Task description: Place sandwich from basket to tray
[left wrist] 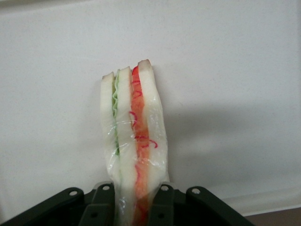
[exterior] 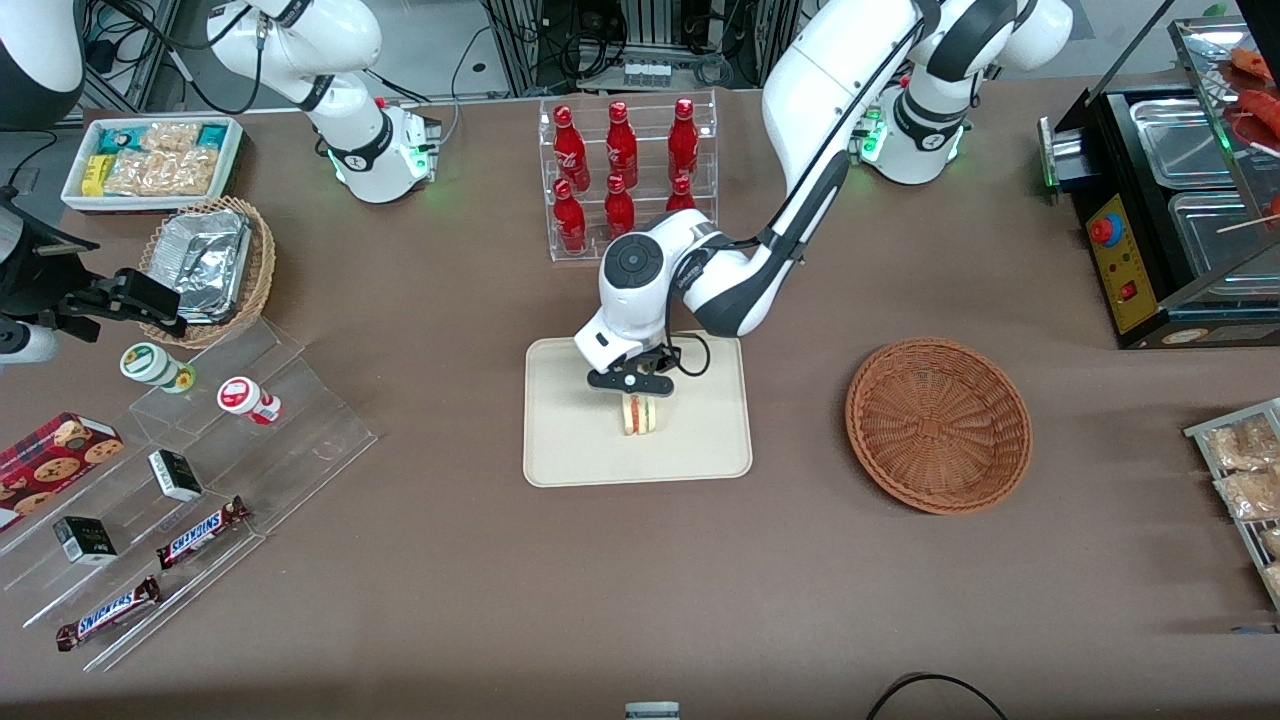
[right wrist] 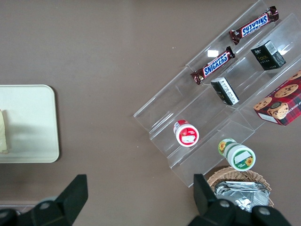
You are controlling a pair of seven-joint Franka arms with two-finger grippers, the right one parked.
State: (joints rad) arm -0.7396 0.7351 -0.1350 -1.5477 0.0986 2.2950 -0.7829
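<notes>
I have the gripper [exterior: 640, 396] low over the tray [exterior: 560, 450], fingers [left wrist: 104, 197] clamped on the sandwich [exterior: 640, 414], which stands on edge at about the tray's middle, seemingly touching it. Basket [exterior: 938, 425] sits empty toward the working arm's end. Placing step, nearly done; next I'd open and lift straight up so the wedge doesn't tip
</notes>
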